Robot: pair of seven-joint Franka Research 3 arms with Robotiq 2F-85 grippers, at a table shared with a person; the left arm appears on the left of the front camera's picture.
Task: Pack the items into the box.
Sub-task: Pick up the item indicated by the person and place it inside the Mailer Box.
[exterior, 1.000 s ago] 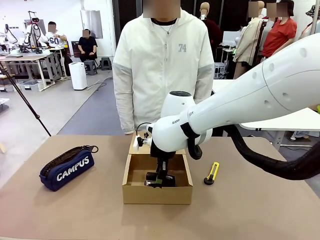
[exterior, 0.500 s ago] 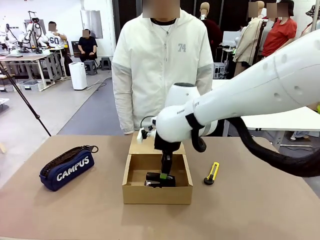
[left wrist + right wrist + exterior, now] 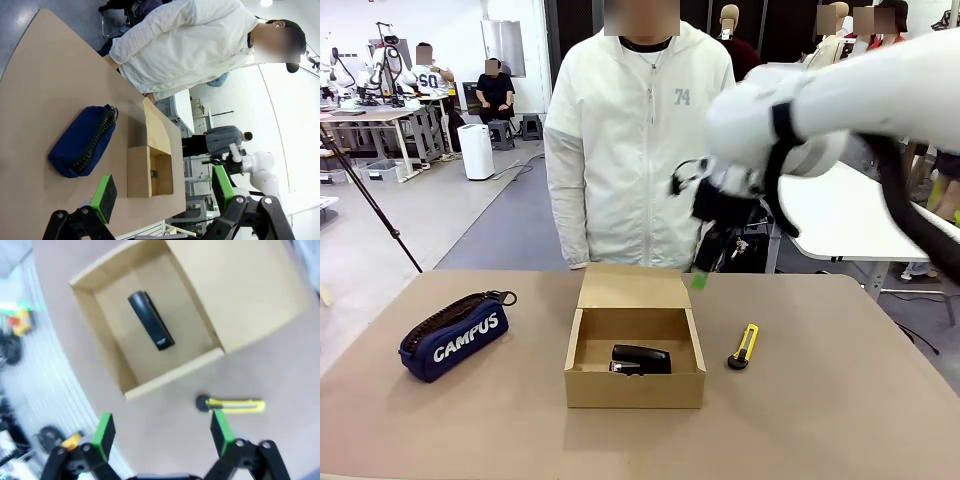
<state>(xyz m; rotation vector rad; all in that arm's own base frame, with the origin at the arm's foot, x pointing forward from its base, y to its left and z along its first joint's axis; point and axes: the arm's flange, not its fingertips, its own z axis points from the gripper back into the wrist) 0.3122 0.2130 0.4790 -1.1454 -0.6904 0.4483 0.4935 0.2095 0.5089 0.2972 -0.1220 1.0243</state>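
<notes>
The box (image 3: 635,388) sat open at the centre of the counter (image 3: 840,420), its flap lid (image 3: 633,287) folded back toward the far side. The black stapler (image 3: 642,359) lay flat inside the box. The navy pouch (image 3: 455,335), lettered "CAMPUS" in white, lay on the counter left of the box, well apart. The yellow-and-black utility knife (image 3: 745,346) lay near the box's right side. The left hand (image 3: 162,192) was open and empty. The right hand (image 3: 162,432) hung above the knife and box, jaws spread, holding nothing. Beyond, a person (image 3: 640,160) stood in a white jacket numbered "74".
</notes>
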